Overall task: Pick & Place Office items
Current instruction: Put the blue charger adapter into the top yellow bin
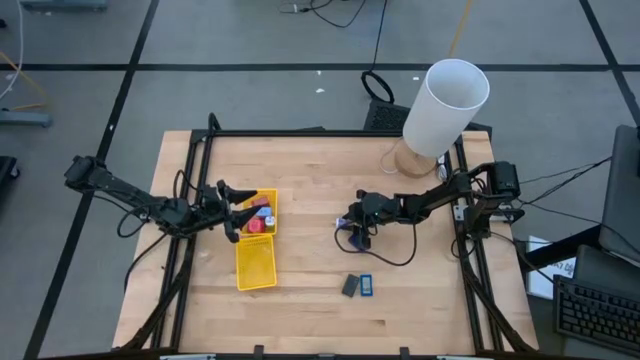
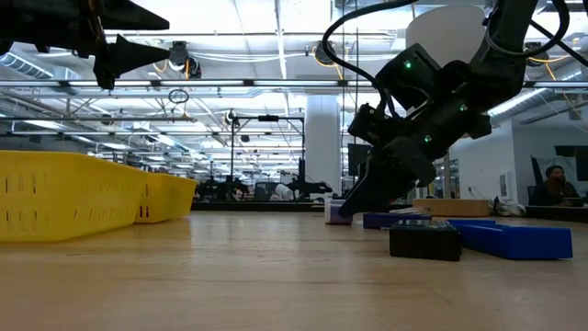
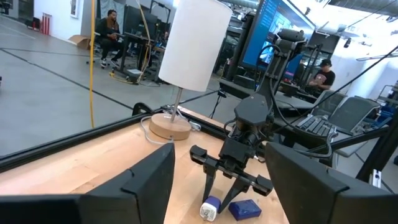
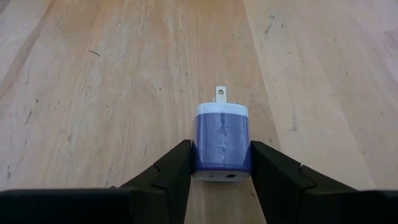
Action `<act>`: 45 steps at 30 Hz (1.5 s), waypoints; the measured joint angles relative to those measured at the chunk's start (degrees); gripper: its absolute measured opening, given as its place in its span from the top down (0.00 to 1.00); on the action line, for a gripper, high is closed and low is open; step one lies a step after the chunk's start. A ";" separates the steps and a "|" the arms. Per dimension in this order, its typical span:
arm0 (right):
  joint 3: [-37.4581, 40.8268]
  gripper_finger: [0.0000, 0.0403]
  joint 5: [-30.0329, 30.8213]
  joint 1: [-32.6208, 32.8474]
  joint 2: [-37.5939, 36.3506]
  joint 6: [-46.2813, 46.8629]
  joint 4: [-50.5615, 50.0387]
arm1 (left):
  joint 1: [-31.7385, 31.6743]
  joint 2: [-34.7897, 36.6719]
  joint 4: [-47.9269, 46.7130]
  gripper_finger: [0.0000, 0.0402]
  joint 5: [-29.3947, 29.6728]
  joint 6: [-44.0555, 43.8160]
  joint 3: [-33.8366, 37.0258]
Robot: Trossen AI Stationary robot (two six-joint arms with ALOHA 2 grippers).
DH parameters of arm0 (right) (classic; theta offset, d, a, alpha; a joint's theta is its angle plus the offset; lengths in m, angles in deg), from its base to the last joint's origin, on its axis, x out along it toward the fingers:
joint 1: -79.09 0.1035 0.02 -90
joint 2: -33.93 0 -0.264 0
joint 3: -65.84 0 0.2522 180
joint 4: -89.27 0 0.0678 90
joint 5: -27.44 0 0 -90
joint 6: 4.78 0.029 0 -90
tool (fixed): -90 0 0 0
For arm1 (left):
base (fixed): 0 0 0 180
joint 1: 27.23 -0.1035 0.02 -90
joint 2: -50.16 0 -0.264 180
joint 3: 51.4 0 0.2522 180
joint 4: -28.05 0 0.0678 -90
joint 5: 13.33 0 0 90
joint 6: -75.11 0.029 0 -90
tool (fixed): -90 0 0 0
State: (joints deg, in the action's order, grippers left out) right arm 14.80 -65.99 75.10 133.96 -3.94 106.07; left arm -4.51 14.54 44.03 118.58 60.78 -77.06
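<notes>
My right gripper [image 1: 352, 232] is down at the table's middle, shut on a lilac charger plug [image 4: 222, 147] with a white face and a metal prong. A small blue piece [image 3: 244, 210] lies beside it. A dark grey flat rectangle [image 1: 350, 285] and a blue one [image 1: 367, 285] lie flat nearer the near edge. My left gripper [image 1: 240, 212] is open and hovers high [image 2: 110, 46] over the far compartment of the yellow tray [image 1: 256, 268]. Red [image 1: 256, 226] and blue [image 1: 262, 203] pieces lie in that compartment. My right gripper pinches the lilac plug between its two fingers [image 4: 177, 165], one on each long side [image 4: 198, 149]. The fingers slant down from the table's right and lie along the plug, whose pronged end [image 4: 220, 94] points away from the wrist. The plug seems to lie on the table.
A big white cylinder [image 1: 445, 105] on a round wooden base [image 1: 415, 158] stands at the far right corner, behind my right arm. The tray's near compartment holds nothing I can see. Bare wood lies between the tray and my right gripper. People sit beyond the table.
</notes>
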 joint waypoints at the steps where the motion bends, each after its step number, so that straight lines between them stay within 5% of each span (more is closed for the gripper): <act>1: 0.00 0.65 -0.37 0.00 0.00 0.00 0.00 | 0.00 0.01 0.00 0.36 0.00 0.00 0.00; 37: 0.00 0.66 -2.67 -0.02 -0.07 -1.45 -0.03 | 0.00 0.01 0.00 0.41 0.00 -0.02 0.00; 45: 0.00 0.66 -2.65 0.45 -6.38 -1.60 -0.75 | 0.00 -0.01 -0.04 0.43 0.00 -0.02 0.00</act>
State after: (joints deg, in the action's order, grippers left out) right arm 14.80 -68.64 75.56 127.58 -5.54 105.32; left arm -4.51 14.53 43.98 118.58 60.76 -77.06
